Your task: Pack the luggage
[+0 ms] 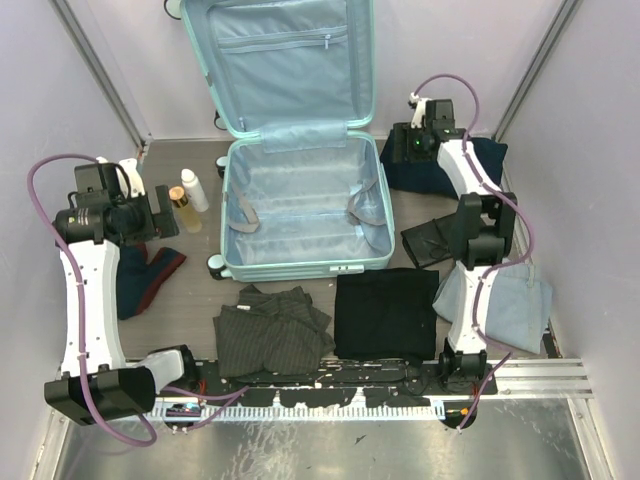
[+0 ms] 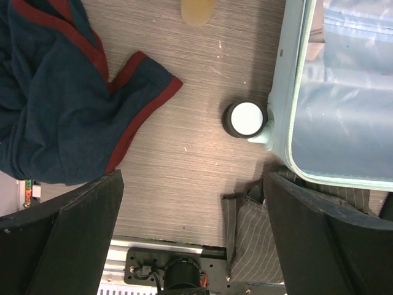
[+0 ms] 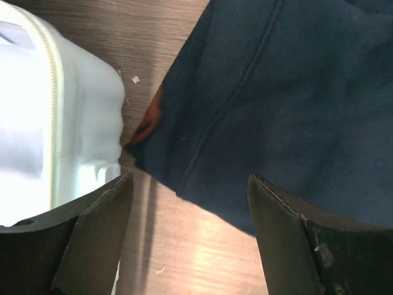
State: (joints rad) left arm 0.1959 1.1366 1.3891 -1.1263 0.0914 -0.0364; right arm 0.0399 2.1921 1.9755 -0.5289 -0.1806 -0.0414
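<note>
The luggage [image 1: 305, 205] lies open on the table, a pale mint shell lined in light blue, its lid [image 1: 275, 60] propped against the back wall and the base holding nothing. My left gripper [image 1: 165, 212] hovers open left of it, by the two bottles. In the left wrist view the left gripper [image 2: 193, 203] spans bare table, with the luggage [image 2: 288, 92] rim and a wheel [image 2: 245, 118] to the right. My right gripper [image 1: 398, 150] is open over a navy garment [image 1: 450, 165] at the luggage's right back corner. The right wrist view has the right gripper [image 3: 190, 209] above that navy garment's [image 3: 295, 92] edge, holding nothing.
An amber bottle [image 1: 182, 208] and a white bottle [image 1: 195, 188] stand left of the case. A navy garment with red trim [image 1: 145, 275] lies at the left. Along the front lie grey striped clothes [image 1: 270, 330], a black folded garment [image 1: 385, 312] and a light blue one [image 1: 510, 305].
</note>
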